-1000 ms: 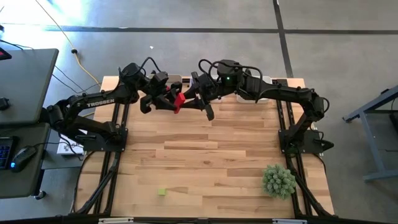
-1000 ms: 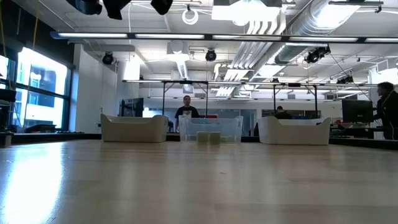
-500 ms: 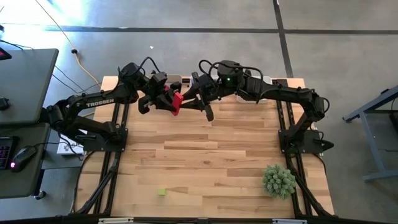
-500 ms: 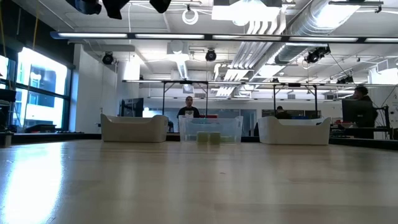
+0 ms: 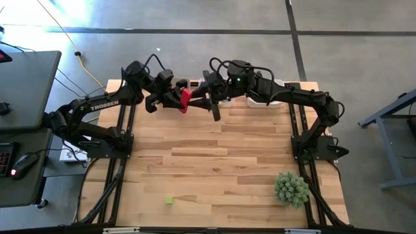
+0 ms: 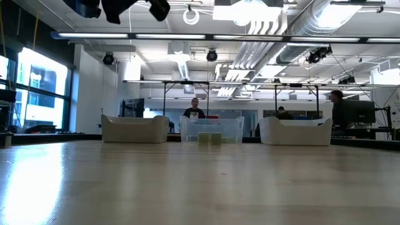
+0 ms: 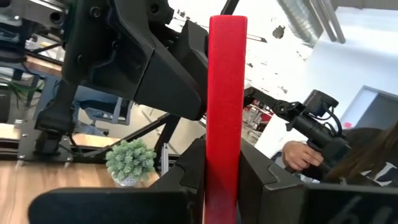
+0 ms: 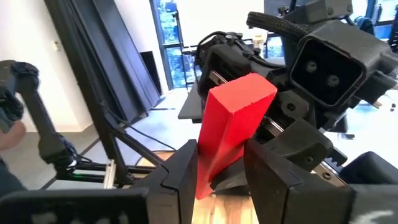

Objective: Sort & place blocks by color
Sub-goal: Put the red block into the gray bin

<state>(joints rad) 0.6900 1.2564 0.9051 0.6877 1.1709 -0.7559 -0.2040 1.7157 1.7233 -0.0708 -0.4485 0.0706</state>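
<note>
A long red block (image 5: 185, 101) hangs in the air over the far middle of the table, between my two grippers. My left gripper (image 5: 174, 99) comes at it from the left and is shut on it. My right gripper (image 5: 209, 103) comes from the right and is part open around it. A small yellow-green block (image 5: 169, 201) lies flat on the table near the near edge. More yellow-green blocks (image 6: 210, 138) sit inside the clear bin (image 6: 211, 130). No teal block shows. My left gripper pinches the red block's long sides (image 7: 224, 180) between its two fingers (image 7: 186, 180), coming roughly level from the table's left. The block juts out beyond the fingers, lifted clear of the table. My right gripper has the same block's sides (image 8: 217, 162) between its fingers (image 8: 273, 162), coming from the table's right, roughly level. The block's other end (image 8: 249, 90) sticks out toward the left gripper.
Along the far edge stand a white bin (image 6: 134, 129), the clear bin and another white bin (image 6: 295, 131). A spiky green plant-like ball (image 5: 290, 188) sits near the right near corner. People move in the room behind. Bare wood lies across the table's middle (image 5: 208, 162).
Both grippers, with the red block between them, have shifted a little toward the table's far edge. The block stays lifted clear.
</note>
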